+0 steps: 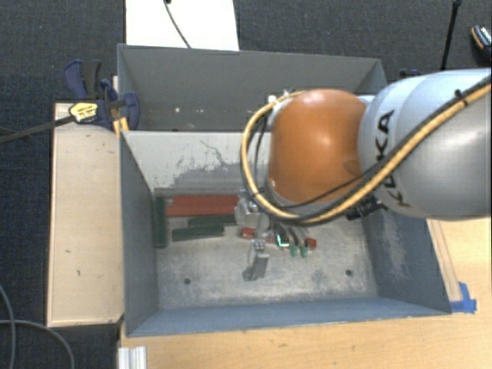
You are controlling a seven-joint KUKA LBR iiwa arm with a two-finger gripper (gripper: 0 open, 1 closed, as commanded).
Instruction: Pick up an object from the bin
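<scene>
My gripper (254,266) hangs below the orange wrist cover, low over the middle of the bin floor, and nothing shows in its grasp. Just left of it lies a short dark green bar (203,230), flat and pointing left to right. Behind that bar a long red block (201,205) rests along the back wall. A second dark green bar (160,221) lies along the left wall, pointing front to back. A small red piece (247,233) sits right beside the gripper body.
The arm and its orange cover hide the back right part of the bin. Small red and green bits (301,246) show under the cover, to the gripper's right. Bare grey floor stretches along the front wall.
</scene>
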